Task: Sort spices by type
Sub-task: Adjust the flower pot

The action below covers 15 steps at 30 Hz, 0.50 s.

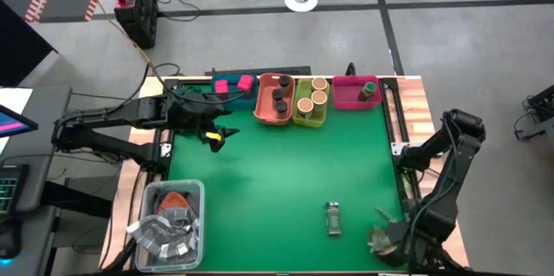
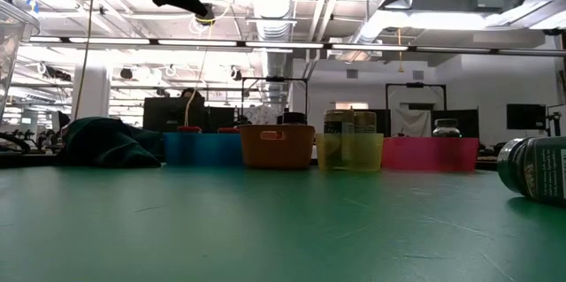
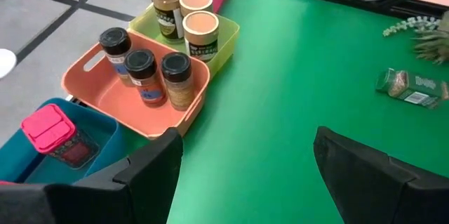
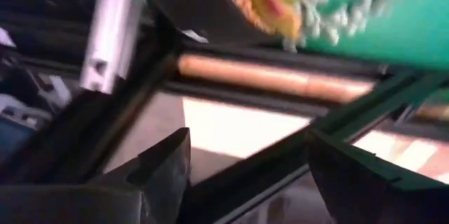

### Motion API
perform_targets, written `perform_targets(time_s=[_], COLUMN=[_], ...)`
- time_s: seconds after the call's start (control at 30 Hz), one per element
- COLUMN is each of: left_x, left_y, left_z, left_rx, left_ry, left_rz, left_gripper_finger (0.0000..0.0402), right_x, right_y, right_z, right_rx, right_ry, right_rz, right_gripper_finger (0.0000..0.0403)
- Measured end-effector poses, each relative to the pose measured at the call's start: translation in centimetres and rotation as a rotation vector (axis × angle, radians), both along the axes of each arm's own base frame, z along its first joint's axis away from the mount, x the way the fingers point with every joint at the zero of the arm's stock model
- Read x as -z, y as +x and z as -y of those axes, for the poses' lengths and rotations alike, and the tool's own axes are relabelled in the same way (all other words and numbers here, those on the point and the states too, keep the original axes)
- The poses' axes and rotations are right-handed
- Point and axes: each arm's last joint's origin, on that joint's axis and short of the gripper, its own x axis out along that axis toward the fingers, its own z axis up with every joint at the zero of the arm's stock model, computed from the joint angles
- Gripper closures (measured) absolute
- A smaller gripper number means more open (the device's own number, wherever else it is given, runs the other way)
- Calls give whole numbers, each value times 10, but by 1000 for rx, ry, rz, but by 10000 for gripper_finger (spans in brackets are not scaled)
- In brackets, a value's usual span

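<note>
Four trays stand in a row at the far edge. The blue tray (image 1: 232,91) holds pink boxes (image 3: 50,127). Three dark-lidded jars (image 3: 144,69) stand in the orange tray (image 1: 264,113). Three tan-topped cylinders (image 3: 186,10) fill the yellow-green tray (image 1: 312,121). A green-topped jar (image 1: 369,90) stands in the pink tray (image 1: 346,96). One more green-topped jar (image 1: 333,217) lies on its side on the mat, also at the low view's right edge (image 2: 535,169). My left gripper (image 1: 218,136) hangs open and empty above the mat, near the blue tray. My right gripper (image 1: 391,240) sits open at the near right corner.
A clear tub of grey packets (image 1: 169,224) stands at the near left corner. A leafy sprig (image 1: 383,234) lies at the near right corner beside my right gripper. The green mat (image 1: 277,181) is bare between the trays and the lying jar.
</note>
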Motion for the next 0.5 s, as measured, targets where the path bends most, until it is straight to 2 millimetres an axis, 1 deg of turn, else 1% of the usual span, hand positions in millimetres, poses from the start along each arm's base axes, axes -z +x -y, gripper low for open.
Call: perform_targets(time_s=[0.17, 0.27, 0.37, 0.5], left_x=[0, 0, 0, 1], left_y=[0, 0, 0, -1], left_z=[0, 0, 0, 0], left_rx=[-4, -4, -5, -26], left_ry=[2, 1, 0, -32], left_rz=[0, 0, 1, 2], left_gripper_finger=[96, 96, 96, 96], right_x=[-22, -28, -24, -8], right_y=[11, 19, 25, 32], right_z=[-2, -7, -18, -30], right_rx=[52, 82, 83, 17], right_ry=[-11, 20, 69, 29], right_rz=[163, 290, 375, 370], right_gripper_finger=[100, 100, 100, 101])
